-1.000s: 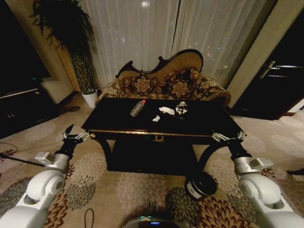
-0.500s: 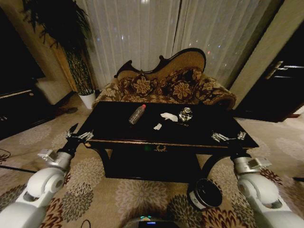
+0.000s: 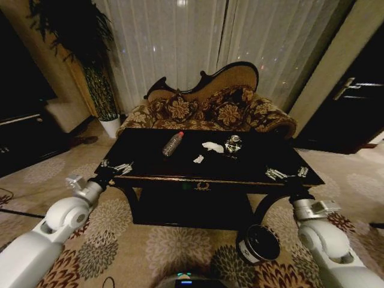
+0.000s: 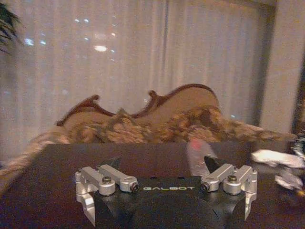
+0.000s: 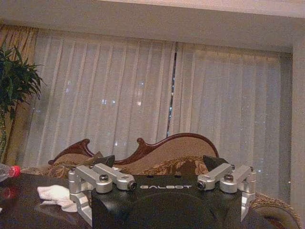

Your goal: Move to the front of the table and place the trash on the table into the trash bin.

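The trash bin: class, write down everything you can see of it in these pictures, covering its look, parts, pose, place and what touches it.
The trash bin is a small round black bucket with a white label on its side. In the head view it stands upright, its dark open mouth turned up toward the camera. It sits on the flower-patterned carpet, in front of the table near its right front leg, close beside the robot's right arm. Whether the arm touches it cannot be told. Nothing can be made out inside it.
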Available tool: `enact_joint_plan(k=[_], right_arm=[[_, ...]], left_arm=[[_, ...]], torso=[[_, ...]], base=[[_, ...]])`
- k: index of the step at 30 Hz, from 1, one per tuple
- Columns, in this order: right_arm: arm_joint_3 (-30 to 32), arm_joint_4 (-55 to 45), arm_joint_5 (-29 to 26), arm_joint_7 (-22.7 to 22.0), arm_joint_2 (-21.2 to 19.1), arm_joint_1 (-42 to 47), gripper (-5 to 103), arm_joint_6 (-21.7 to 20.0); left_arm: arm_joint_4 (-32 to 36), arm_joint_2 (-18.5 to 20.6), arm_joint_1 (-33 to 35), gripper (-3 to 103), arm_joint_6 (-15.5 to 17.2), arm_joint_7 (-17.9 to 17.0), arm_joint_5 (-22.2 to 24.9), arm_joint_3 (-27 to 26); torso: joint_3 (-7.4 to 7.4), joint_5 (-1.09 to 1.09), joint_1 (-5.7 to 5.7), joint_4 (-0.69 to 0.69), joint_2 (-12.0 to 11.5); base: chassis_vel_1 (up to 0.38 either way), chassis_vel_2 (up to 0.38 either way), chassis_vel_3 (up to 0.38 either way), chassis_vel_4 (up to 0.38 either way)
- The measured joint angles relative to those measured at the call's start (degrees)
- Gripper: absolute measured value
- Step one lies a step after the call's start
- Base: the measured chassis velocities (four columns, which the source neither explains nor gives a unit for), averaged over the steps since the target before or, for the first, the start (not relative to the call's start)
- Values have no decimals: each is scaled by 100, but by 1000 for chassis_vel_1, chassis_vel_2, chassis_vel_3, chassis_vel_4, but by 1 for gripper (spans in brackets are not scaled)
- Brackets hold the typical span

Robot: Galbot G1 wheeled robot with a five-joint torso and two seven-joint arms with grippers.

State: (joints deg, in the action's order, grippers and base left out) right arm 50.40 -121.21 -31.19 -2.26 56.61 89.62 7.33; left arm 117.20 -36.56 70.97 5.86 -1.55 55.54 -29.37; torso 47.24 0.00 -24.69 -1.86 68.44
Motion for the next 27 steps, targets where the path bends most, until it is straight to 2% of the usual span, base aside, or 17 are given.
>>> enact_joint_plan(k=[2, 4, 7, 8, 11, 19, 24, 27], right_arm=[[35, -20, -3, 0, 9, 34, 100, -4], [36, -26, -3, 0, 15, 40, 100, -7], [37, -49, 10, -2, 68, 83, 100, -20], [37, -49, 10, -2, 68, 83, 100, -20], [65, -51, 24, -2, 92, 125, 100, -22], [98, -9, 28, 7, 171, 107, 100, -22], [72, 11, 105, 37, 300, 103, 100, -4], [83, 17, 130, 50, 377, 128, 100, 17]], left_arm=[[-175, 9, -530, 99, 30, -25, -35, 518], [-226, 9, -675, 99, 44, -28, -34, 643], [-547, -1, -1503, 99, 119, -103, 100, 1340], [-547, -1, -1503, 99, 119, -103, 100, 1340], [-820, -55, -2124, 99, 160, -147, 210, 1958], [-873, -222, -2573, 99, 236, -193, 167, 2582], [-1071, -232, -3180, 98, 308, -277, -25, 3231], [-1149, -225, -3356, 100, 326, -286, -14, 3376]], torso=[[0, -1, 0, 0, 0], [0, 0, 0, 1, 0], [1, 2, -2, 0, -1], [1, 2, -2, 0, -1], [1, 0, -2, -1, -1], [1, 0, -1, 1, -1], [1, -1, -1, 1, 0], [1, 1, -2, 0, 0]], base=[[0, 0, 0, 0], [0, 0, 0, 0], [0, 0, 0, 0], [0, 0, 0, 0], [0, 0, 0, 0], [0, 0, 0, 0], [0, 0, 0, 0], [0, 0, 0, 0]])
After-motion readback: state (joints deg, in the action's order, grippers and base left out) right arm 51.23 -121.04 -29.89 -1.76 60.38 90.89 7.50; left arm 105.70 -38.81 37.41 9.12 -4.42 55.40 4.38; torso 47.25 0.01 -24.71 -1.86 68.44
